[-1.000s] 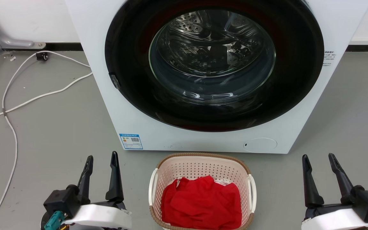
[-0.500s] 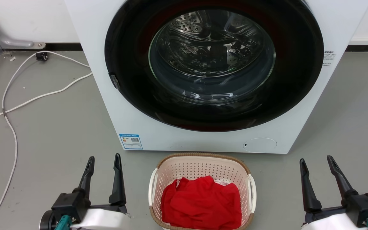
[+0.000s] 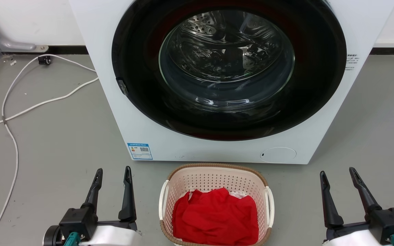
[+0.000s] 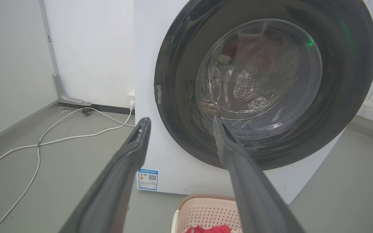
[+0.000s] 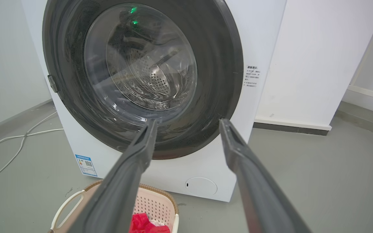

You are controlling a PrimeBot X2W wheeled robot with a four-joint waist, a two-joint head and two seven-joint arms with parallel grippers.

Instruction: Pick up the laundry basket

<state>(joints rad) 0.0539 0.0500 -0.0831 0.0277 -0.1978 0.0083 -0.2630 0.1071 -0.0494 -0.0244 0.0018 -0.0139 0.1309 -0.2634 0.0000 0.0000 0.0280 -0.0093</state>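
The laundry basket (image 3: pixel 214 177) sits on the grey floor just before the washing machine, cream with perforated walls, a brown rim and white side handles (image 3: pixel 163 200), holding red cloth (image 3: pixel 215 217). My left gripper (image 3: pixel 113 171) stands open to the basket's left, apart from it. On the basket's right my right gripper (image 3: pixel 337 172) is open too, well clear of the handle. The left wrist view catches the basket's far rim (image 4: pixel 202 199) below my left gripper (image 4: pixel 180 121). In the right wrist view the basket (image 5: pixel 155 202) lies low and left of my right gripper (image 5: pixel 188 123).
A white front-loading washing machine (image 3: pixel 149 136) with a shut round dark door (image 3: pixel 227 65) stands close behind the basket. White cables (image 3: pixel 29 107) trail over the floor at the left. A wall runs behind, and bare floor lies on either side.
Both grippers have drawn slightly down and toward the bottom edge of the head view; the left one has also shifted a little right. The basket has not moved.
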